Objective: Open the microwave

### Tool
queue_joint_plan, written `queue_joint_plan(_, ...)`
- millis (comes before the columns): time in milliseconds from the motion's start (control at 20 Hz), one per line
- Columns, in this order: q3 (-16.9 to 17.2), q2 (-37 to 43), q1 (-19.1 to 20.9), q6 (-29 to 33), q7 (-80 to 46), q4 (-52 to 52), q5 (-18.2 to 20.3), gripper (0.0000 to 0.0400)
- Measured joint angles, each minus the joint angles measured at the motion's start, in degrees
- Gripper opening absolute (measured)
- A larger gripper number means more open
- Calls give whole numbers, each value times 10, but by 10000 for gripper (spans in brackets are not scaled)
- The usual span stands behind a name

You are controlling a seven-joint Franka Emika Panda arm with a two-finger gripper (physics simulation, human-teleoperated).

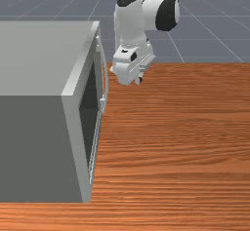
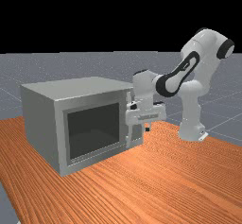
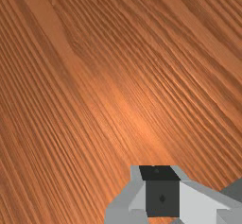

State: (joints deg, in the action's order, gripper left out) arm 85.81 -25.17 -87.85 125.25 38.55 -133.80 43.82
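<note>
The microwave [image 2: 41, 128] takes up the left half of my far view, its door [image 1: 74, 127] shut. Its window [image 2: 94, 129] is dark, so I can't say whether anything is inside. The upright handle [image 1: 106, 71] runs down the door's edge, just left of upper centre in the front view.

My gripper [image 2: 147, 128] is just beside the handle, a little right of centre in the far view. I can't tell how far apart the jaws stand, or whether they touch the handle; I make out nothing in their hold.

I judge the step to be lining up on the handle. I'd bring the gripper in level, one jaw each side of the bar, and only then pull. The hinge is probably opposite the handle, so the pull should swing round toward the front view's lower right; a straight tug could slip off.

The arm [image 2: 176, 80] reaches in from the far view's right, over the table [image 2: 156, 180].
</note>
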Motion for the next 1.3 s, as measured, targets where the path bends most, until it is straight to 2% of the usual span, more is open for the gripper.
queue_joint_plan(100, 7, -11, -19, 4, -43, -5, 15, 0)
queue_joint_plan(300, -11, -40, -50, 18, -149, -6, 58, 0)
queue_joint_plan(550, -7, -67, -64, 24, -250, -6, 90, 0)
queue_joint_plan(900, 14, -107, -74, 29, -380, -13, 120, 0)
queue_joint_plan(1300, 14, -167, -54, 45, -531, 5, 149, 0)
